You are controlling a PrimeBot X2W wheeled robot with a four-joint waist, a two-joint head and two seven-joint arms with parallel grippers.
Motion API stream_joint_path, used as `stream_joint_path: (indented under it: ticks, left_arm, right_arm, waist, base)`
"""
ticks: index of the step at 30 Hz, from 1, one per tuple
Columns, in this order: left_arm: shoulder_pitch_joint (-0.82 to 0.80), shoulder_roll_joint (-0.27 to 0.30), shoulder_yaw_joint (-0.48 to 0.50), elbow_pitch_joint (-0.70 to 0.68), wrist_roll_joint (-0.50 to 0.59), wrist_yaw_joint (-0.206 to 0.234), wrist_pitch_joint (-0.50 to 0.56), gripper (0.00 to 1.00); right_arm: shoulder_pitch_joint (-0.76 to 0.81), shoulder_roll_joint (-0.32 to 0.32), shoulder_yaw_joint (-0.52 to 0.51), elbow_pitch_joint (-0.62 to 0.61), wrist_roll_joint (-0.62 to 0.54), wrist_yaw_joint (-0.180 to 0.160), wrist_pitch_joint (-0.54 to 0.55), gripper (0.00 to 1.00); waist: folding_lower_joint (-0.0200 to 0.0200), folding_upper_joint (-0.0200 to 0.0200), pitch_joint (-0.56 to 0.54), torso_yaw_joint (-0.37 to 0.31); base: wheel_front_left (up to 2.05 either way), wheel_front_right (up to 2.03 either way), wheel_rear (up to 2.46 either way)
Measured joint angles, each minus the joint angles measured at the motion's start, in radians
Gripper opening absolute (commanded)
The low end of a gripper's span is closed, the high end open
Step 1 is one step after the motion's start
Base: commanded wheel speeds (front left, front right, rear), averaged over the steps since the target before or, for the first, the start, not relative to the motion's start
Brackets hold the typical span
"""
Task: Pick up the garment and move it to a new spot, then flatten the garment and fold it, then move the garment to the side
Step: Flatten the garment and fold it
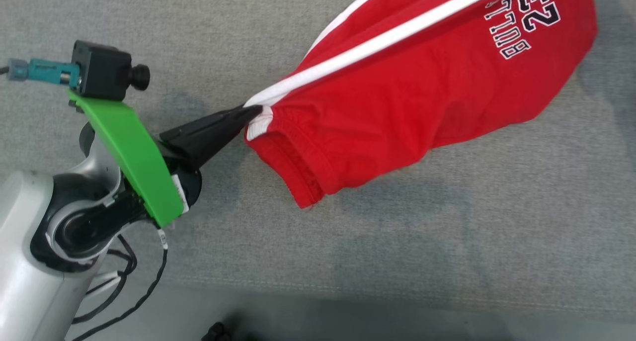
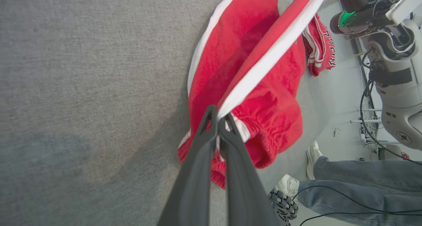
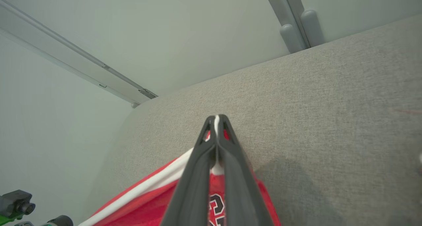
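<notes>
Red garment (image 1: 397, 97), left hand (image 1: 255, 112) pinching, seemingly right hand (image 3: 216, 119)

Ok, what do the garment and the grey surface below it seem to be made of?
Garment: soft matte red fabric, probably a light knit or mesh; it drapes in loose folds, with a gathered elastic waistband. Surface: grey woven cloth, matte, with a fine visible weave; likely upholstery.
</notes>
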Motion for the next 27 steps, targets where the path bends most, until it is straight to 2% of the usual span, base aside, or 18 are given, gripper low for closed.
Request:
stream_joint_path:
  ticks: [9,12,13,14,15,16,17,27]
  left_arm:
    - [-0.075,-0.049,-0.001,0.098,-0.005,0.0,0.009,0.0]
    - [-0.088,-0.06,-0.003,0.127,-0.009,0.0,0.01,0.12]
    - [-0.093,-0.066,-0.005,0.134,-0.011,0.0,0.013,0.22]
    - [-0.099,-0.071,-0.009,0.142,-0.012,0.0,0.013,0.29]
    - [-0.104,-0.073,-0.014,0.148,-0.012,-0.002,0.014,0.45]
    - [-0.107,-0.075,-0.015,0.155,-0.012,-0.003,0.014,0.84]
    - [-0.109,-0.078,-0.015,0.163,-0.012,-0.003,0.014,1.0]
    - [-0.116,-0.1,-0.027,0.261,0.016,-0.02,-0.017,1.0]
  right_arm:
    - [-0.173,0.099,0.089,0.112,-0.113,0.0,0.042,0.0]
    - [-0.202,0.136,0.109,0.159,-0.127,-0.001,0.058,0.0]
    - [-0.211,0.143,0.117,0.172,-0.131,-0.001,0.068,0.0]
    - [-0.22,0.15,0.12,0.184,-0.138,-0.001,0.07,0.09]
    - [-0.229,0.159,0.121,0.198,-0.146,-0.001,0.07,0.43]
    - [-0.238,0.165,0.125,0.21,-0.155,-0.001,0.07,0.81]
    - [-0.246,0.172,0.129,0.221,-0.161,-0.001,0.07,1.0]
    - [-0.296,0.242,0.146,0.301,-0.219,-0.001,0.01,1.0]
  waist:
    - [0.0,0.0,0.064,0.069]
    - [0.0001,0.0,0.076,0.081]
    - [0.0001,0.0,0.079,0.084]
    - [0.0,0.0,0.081,0.086]
    - [0.0,0.0,0.082,0.088]
    - [0.0,0.0,0.083,0.088]
    - [0.0,0.0,0.083,0.088]
    - [0.0,0.0,0.045,0.077]
  base:
    - [0.0,0.0,0.0]
    - [0.0,0.0,0.0]
    - [0.0,0.0,0.0]
    - [0.0,0.0,0.0]
    - [0.0,0.0,0.0]
    - [0.0,0.0,0.0]
    - [0.0,0.0,0.0]
    - [0.0,0.0,0.0]
